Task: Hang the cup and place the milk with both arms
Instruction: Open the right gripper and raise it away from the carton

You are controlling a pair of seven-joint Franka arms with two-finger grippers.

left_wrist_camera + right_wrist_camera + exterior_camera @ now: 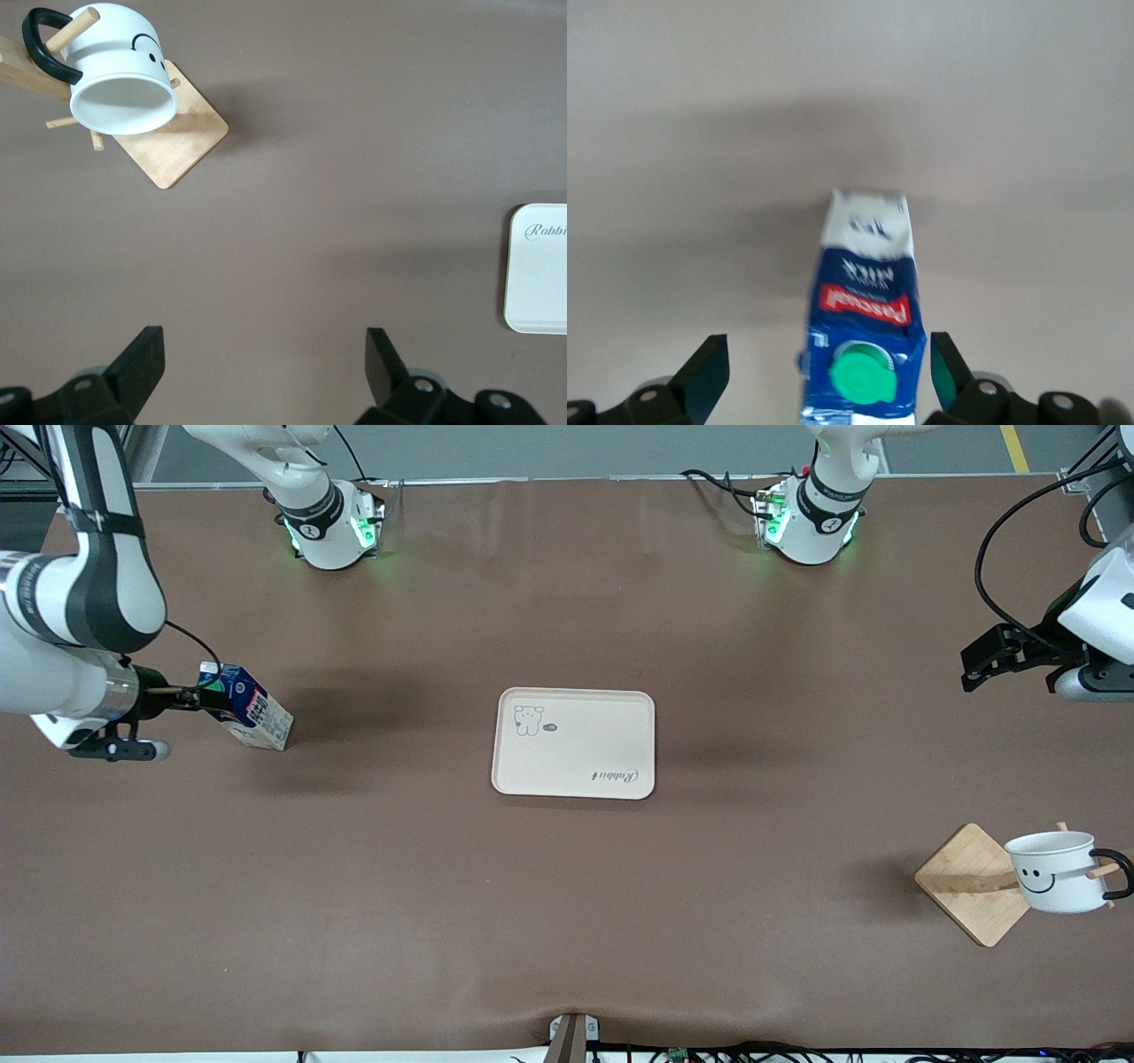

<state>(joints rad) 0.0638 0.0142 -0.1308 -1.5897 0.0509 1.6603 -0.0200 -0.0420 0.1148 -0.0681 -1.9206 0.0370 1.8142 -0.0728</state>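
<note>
I see the milk (864, 341) upright between my right hand's (819, 367) spread fingers toward the right arm's end from the tray (574, 742) (cup (1056, 871) already hung), left hand (261, 367) spread, empty.

cup (1056, 872) on rack (974, 884), tray (574, 742) mid-table

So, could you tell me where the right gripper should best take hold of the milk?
Probably on the flat side walls just below the green cap, coming from above: the milk stands upright, and the open right gripper straddles its top already.
</note>
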